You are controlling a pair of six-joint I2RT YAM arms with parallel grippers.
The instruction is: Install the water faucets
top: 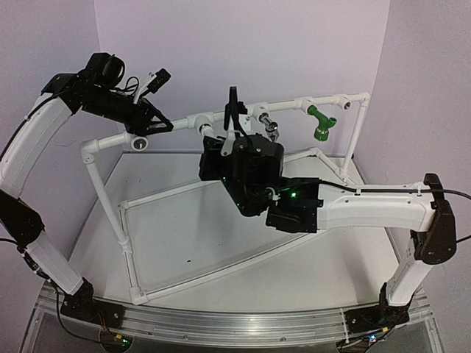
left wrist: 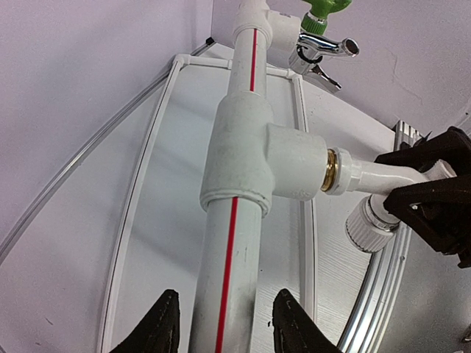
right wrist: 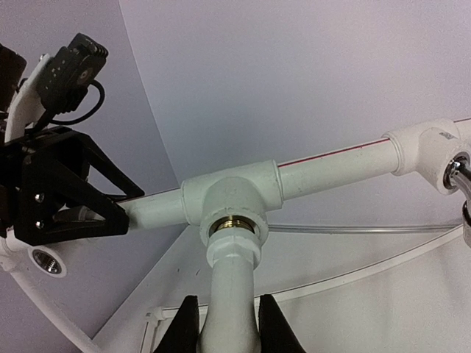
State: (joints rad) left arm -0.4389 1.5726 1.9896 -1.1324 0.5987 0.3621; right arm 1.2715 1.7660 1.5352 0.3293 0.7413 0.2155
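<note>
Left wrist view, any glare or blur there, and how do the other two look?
Left wrist: glare on the chrome faucet, pipe sharp. Right wrist: even light, the white faucet close-up slightly soft. Top external: soft, even light, faint shadows on the table.

The white faucet [right wrist: 234, 287] runs off the right wrist view's bottom edge, the chrome faucet [right wrist: 460, 176] off its right side — and from above the right arm's wrist [top: 254, 173] hides the white one. The left wrist view crops the green faucet [left wrist: 321, 11] and the left gripper [left wrist: 227, 294], so its hold on the pipe [left wrist: 235, 243] cannot be told.
</note>
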